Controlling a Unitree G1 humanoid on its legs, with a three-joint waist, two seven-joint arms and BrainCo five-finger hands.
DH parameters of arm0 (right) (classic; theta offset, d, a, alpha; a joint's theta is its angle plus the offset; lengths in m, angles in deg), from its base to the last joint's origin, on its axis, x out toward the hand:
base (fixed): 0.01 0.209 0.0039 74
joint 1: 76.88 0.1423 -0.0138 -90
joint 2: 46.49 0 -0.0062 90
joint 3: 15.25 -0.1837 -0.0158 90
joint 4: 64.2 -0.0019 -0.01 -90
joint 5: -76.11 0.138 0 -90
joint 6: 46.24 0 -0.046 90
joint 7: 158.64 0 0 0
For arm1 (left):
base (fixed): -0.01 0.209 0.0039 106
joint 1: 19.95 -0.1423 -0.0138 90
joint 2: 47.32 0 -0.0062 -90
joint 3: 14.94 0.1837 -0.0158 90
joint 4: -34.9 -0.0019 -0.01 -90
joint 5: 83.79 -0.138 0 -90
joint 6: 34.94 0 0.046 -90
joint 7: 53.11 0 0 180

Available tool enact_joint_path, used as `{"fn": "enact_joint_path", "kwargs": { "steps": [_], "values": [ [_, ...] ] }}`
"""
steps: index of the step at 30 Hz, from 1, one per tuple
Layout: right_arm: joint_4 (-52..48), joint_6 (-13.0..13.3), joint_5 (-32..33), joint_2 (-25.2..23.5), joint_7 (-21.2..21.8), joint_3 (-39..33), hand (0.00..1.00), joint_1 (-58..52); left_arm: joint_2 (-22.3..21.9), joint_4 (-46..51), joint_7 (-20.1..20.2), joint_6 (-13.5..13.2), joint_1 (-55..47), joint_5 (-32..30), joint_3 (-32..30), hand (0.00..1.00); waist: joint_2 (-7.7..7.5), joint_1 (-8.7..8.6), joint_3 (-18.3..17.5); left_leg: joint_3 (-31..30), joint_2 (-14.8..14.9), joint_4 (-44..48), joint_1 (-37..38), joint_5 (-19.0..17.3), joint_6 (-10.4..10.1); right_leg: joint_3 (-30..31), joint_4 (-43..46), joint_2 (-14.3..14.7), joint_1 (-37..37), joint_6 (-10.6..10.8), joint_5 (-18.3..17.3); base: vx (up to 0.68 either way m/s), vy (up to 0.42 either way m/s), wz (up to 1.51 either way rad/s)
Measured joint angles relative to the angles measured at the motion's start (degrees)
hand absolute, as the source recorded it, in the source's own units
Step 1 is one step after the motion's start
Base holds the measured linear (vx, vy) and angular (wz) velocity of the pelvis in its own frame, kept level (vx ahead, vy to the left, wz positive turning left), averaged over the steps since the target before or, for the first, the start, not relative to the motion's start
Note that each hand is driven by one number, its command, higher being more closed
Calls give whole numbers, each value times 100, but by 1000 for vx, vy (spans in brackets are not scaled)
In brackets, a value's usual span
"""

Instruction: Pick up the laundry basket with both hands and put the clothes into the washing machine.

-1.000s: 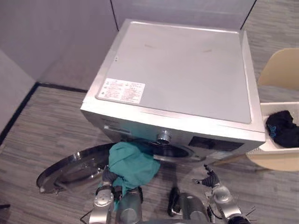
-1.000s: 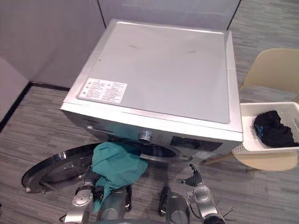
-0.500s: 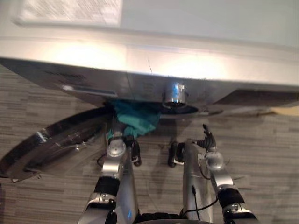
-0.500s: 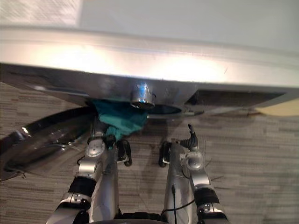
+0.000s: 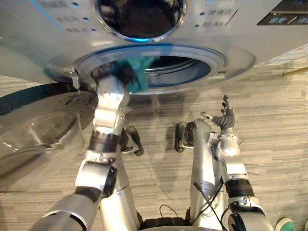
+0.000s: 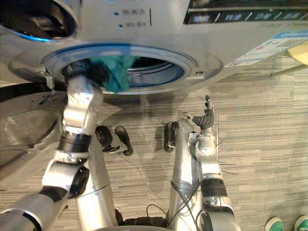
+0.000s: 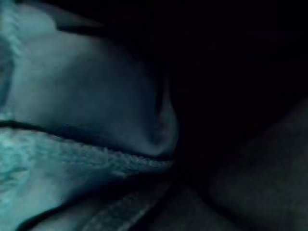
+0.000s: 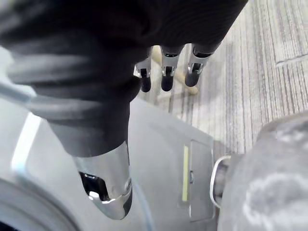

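One washing machine [image 5: 43,33] spans the top of the frame, its single round door [image 5: 33,130] hanging open at the left. One teal garment [image 5: 143,67] sits in the drum mouth [image 5: 211,55], upper middle, with the left hand [image 5: 115,74] against it (fingers buried, so I cannot tell its grip). The right hand [image 5: 225,118] hangs at centre right above the floor [image 5: 279,120], fingers straight and empty.

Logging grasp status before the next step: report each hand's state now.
Left hand: cannot tell; fingers hidden in the teal garment at the drum opening.
Right hand: open, holding nothing.
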Motion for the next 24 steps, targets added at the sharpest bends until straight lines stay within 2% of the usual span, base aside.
{"fn": "enact_joint_path", "kwargs": {
  "steps": [3,4,6,10,13,15,16,18,21,24],
  "values": [
    [-137,38,100,54,24,-52,0,80,385,-97,-82,-39,724,-4,103,100,-24,-2,31,-67,50,195,-251,5,11,-25,170,14,-231,-41,-10,0,0,0],
    [-169,70,103,57,25,-54,0,90,457,-234,-208,-170,850,-23,180,0,-37,1,37,-82,52,255,-308,1,22,-26,232,14,-292,-52,-17,0,0,0],
    [-165,88,104,68,30,-130,0,146,505,-457,-254,-181,969,-132,249,0,-60,0,60,-125,60,300,-388,3,21,-59,274,16,-344,-57,-14,0,0,0],
    [-158,147,146,79,36,-152,0,192,754,-1175,-216,99,1572,-552,216,0,-60,-57,60,-228,58,363,-538,0,3,-142,309,0,-416,-73,-22,0,0,0],
    [-113,190,148,117,58,-165,0,221,793,-1342,67,367,1616,-1656,217,0,-62,-51,61,-239,48,365,-568,5,-2,-156,327,-20,-436,-78,-24,12,-8,2],
    [-68,212,145,142,185,-170,0,252,831,-1750,361,595,1714,-2753,587,0,-63,-16,62,-294,32,390,-612,13,-12,-196,361,-31,-438,-102,-41,35,-22,7],
    [-65,216,146,163,208,-170,0,254,826,-1850,448,655,1730,-3032,711,0,-64,-11,63,-312,22,402,-627,14,-13,-211,377,-43,-437,-113,-51,41,-16,11],
    [-54,238,146,219,300,-162,0,269,698,-2179,820,792,1726,-4092,1075,0,-68,-4,65,-366,-44,412,-669,27,-37,-254,423,-121,-438,-154,-99,50,-17,15],
    [16,258,147,230,420,-140,0,346,590,-2295,1023,843,1601,-4653,1107,0,-76,15,69,-375,-46,397,-668,35,-30,-262,424,-123,-437,-153,-110,43,-17,3],
    [51,258,153,279,438,-139,0,346,585,-2270,1117,857,1509,-4874,1103,0,-76,47,69,-375,-66,345,-650,61,-35,-277,397,-151,-414,-153,-118,48,-17,5]
  ]
}}
